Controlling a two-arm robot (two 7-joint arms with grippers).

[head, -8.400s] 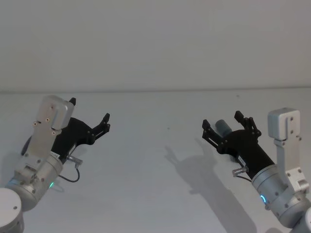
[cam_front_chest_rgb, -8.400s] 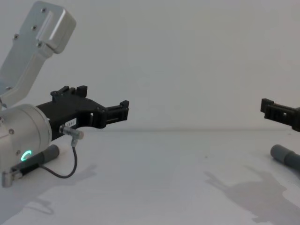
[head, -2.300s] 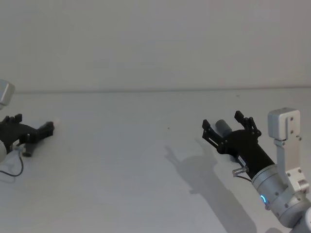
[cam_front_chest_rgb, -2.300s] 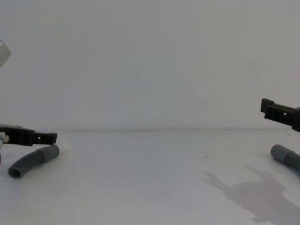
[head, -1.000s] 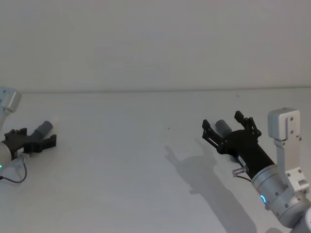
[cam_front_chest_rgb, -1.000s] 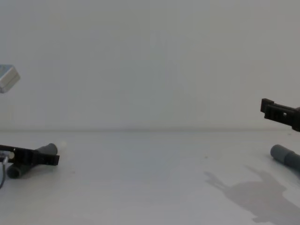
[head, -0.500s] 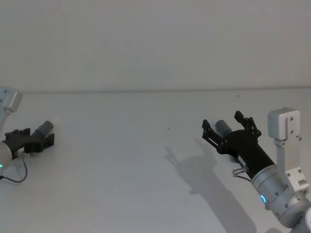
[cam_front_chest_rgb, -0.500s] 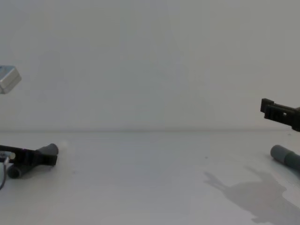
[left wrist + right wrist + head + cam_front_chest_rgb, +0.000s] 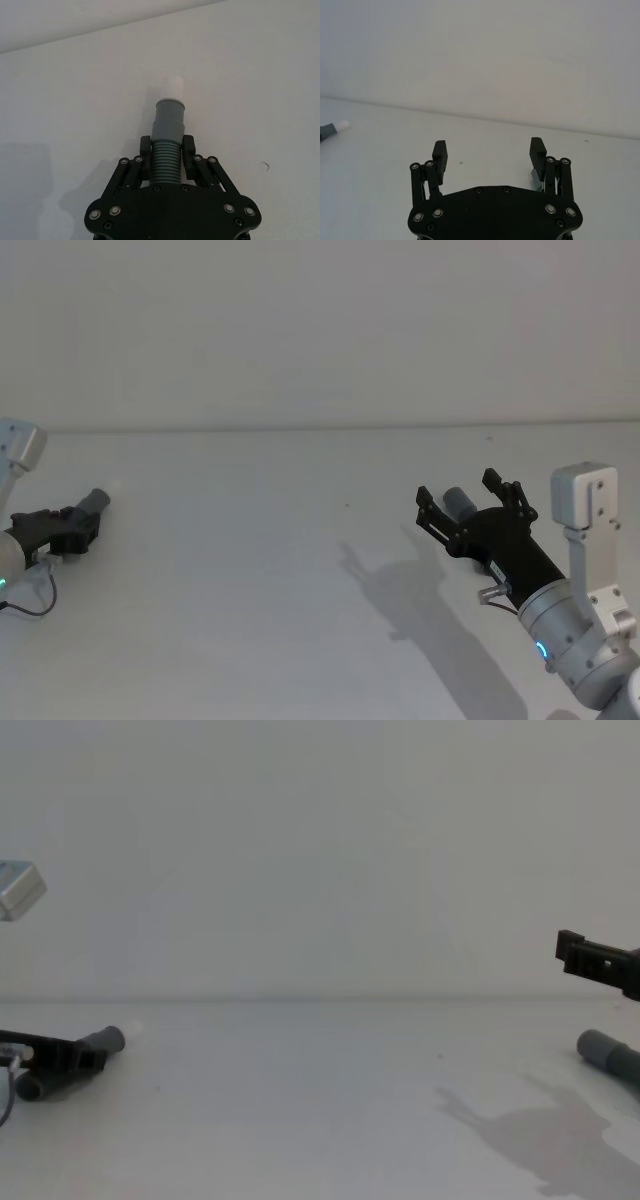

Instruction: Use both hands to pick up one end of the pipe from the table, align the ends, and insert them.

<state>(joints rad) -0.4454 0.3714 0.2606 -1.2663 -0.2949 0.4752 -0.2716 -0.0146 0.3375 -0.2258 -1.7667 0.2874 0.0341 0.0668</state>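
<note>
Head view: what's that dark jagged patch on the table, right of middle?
Head view: the right gripper, jaws open, casts that shadow on the table; light seems to come from the right. Chest view: same shadow, low right. Left wrist view: a fainter shadow beside the left gripper, shut on the pipe piece.

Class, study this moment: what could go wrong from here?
Left tool grips the white-tipped piece on its ribbed section, so it may bend or tilt when lifted.
Right tool hangs open above the other grey piece; closing off-centre could roll it away.
</note>
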